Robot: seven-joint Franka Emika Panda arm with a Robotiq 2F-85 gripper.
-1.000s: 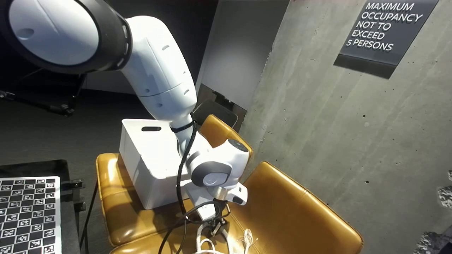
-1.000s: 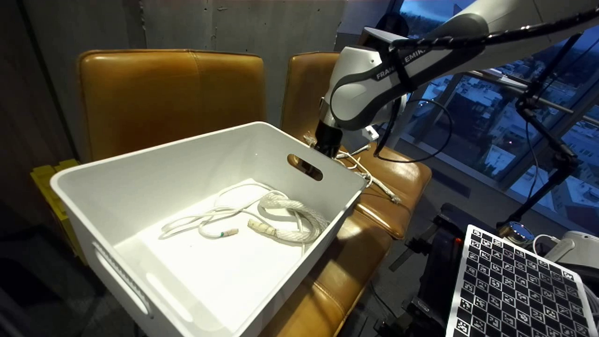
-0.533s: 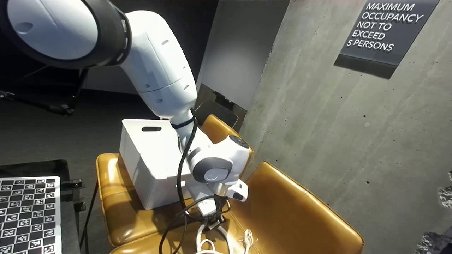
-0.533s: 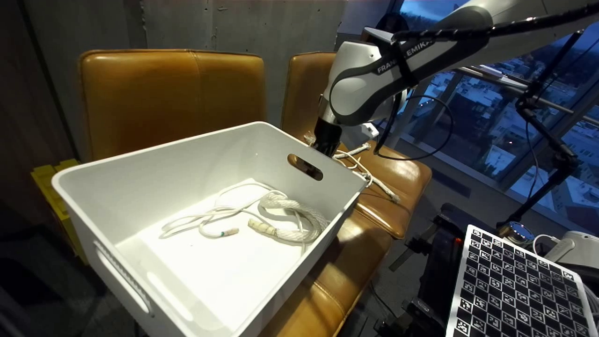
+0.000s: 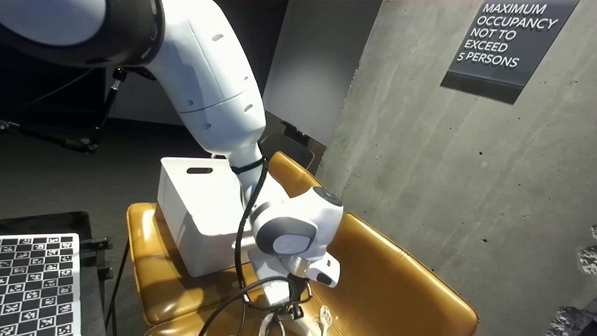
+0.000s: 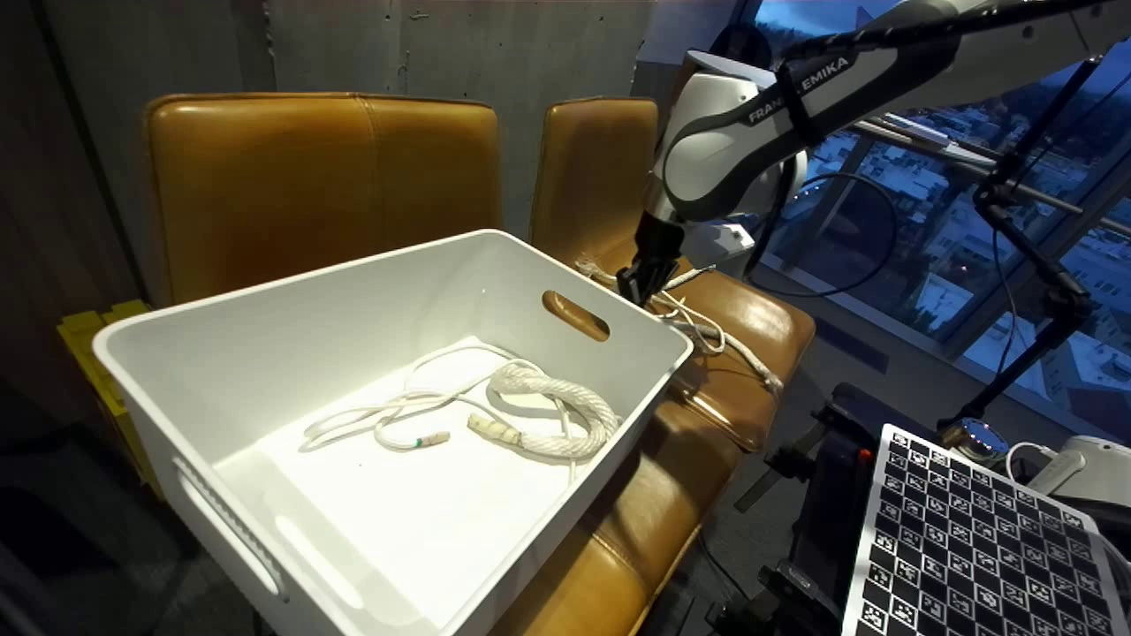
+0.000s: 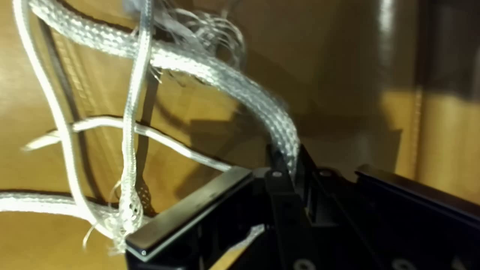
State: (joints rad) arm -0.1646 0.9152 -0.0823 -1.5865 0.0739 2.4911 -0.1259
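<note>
The rope (image 7: 225,78) looks braided and fibrous, the seat (image 6: 760,309) glossy leather.

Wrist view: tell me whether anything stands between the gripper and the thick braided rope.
Nothing visible does: the gripper is closed directly on the thick braided rope. A thinner cord crosses over that rope, but the crossing lies farther along, clear of the gripper.

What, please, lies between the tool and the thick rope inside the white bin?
An exterior view shows the bin's slotted end wall between the tool and that thick rope.
</note>
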